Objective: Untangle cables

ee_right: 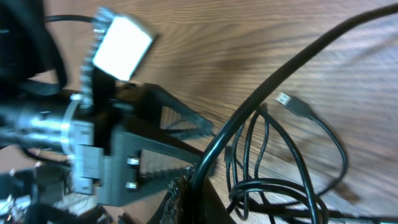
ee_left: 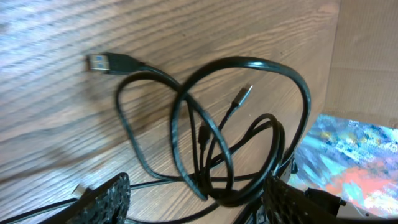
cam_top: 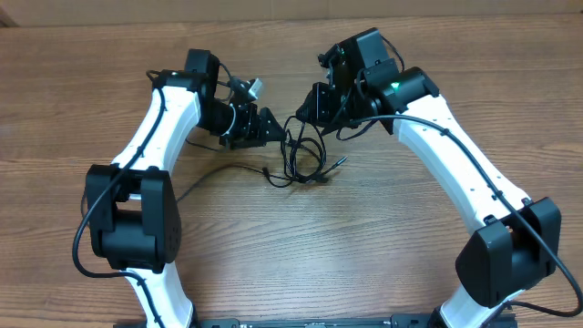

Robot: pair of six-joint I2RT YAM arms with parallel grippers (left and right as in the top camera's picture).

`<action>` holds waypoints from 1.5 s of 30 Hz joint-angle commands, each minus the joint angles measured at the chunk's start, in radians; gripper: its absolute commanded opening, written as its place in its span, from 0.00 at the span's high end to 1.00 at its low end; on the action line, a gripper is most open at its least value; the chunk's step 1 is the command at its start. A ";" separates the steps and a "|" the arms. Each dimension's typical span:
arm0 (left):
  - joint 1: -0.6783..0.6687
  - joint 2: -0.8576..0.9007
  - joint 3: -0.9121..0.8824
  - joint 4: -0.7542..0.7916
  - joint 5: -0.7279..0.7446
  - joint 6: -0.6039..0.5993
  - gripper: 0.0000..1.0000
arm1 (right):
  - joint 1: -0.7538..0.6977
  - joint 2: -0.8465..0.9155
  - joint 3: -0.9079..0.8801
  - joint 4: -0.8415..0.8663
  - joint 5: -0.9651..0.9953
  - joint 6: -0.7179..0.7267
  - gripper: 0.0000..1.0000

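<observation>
From where I stand, the job looks to be in its early pulling-apart step. On the left, a loose strand (cam_top: 219, 173) trails out over the table (cam_top: 109, 55) toward the left arm. The left gripper (cam_top: 271, 128) hangs low at the edge of the cables (cam_top: 305, 157) with its jaws apart and nothing pinched, though loops lie between its fingers (ee_left: 106, 199) in the wrist view.

The bunch itself hangs above mid-table, between the two claws, its loops crossing one another. A flat plug (ee_left: 102, 62) and a smaller plug (ee_left: 244, 94) hang free above the wood.

On the right, the right gripper (cam_top: 310, 109) is clamped tight, and one strand runs taut out of it, so I judge it is gripping that cable.

The next move likely calls for the left claw to close on a single loop and draw it away.

Which strand belongs to which cable I cannot tell at the crossings. The right fingertips are cut off at the frame's bottom edge.
</observation>
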 commanded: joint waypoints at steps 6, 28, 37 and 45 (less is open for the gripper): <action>-0.054 -0.002 -0.001 0.019 0.010 -0.033 0.29 | -0.013 -0.023 0.006 0.018 -0.117 -0.079 0.96; -0.082 0.165 -0.004 0.069 0.037 -0.074 0.95 | -0.013 -0.023 0.006 0.018 -0.116 -0.080 0.96; -0.006 0.166 -0.004 -0.021 -0.216 -0.074 0.95 | -0.076 -0.060 0.027 0.019 -0.193 -0.151 0.96; 0.018 0.166 -0.037 -0.037 -0.327 -0.073 0.95 | -0.177 -0.169 0.038 0.048 -0.280 -0.165 0.96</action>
